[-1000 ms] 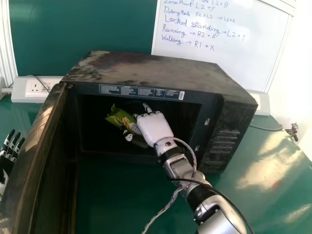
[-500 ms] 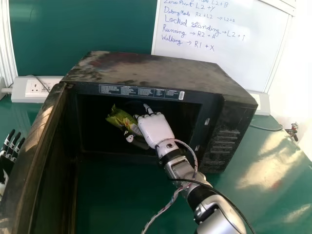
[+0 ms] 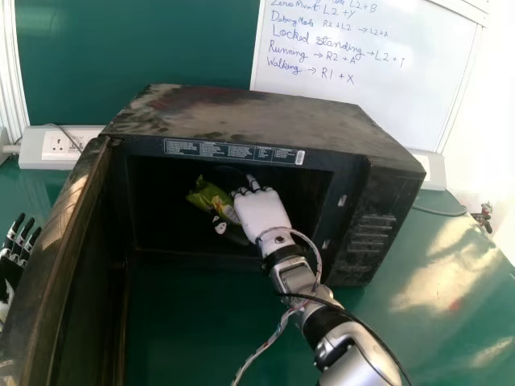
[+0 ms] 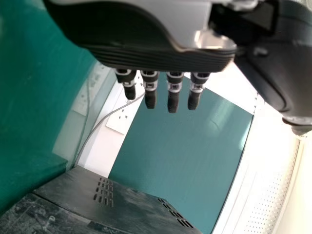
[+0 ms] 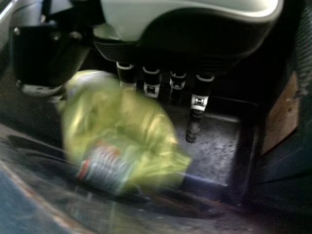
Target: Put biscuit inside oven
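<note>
In the head view my right hand point(image 3: 262, 214) is inside the open oven point(image 3: 249, 112), its back facing up. The green-yellow biscuit packet point(image 3: 211, 199) is pinched between its thumb and fingers, sticking out on the hand's left side within the oven cavity. The right wrist view shows the packet point(image 5: 117, 131) close to the thumb, blurred, with the hand point(image 5: 163, 90) beside it over the oven floor. Fingers of my left hand point(image 3: 18, 241) stand straight at the head view's left edge, outside the oven door; the left wrist view shows the hand point(image 4: 161, 92) with fingers extended.
The oven door point(image 3: 80, 265) is swung wide at the left, between my two hands. A green table point(image 3: 434, 273) carries the oven. Behind are a socket box point(image 3: 63, 146), a cable and a whiteboard point(image 3: 362, 88). Cables hang along my right forearm.
My right hand has shifted slightly to the right inside the oven, and the packet has moved along with it. The left hand has kept still.
</note>
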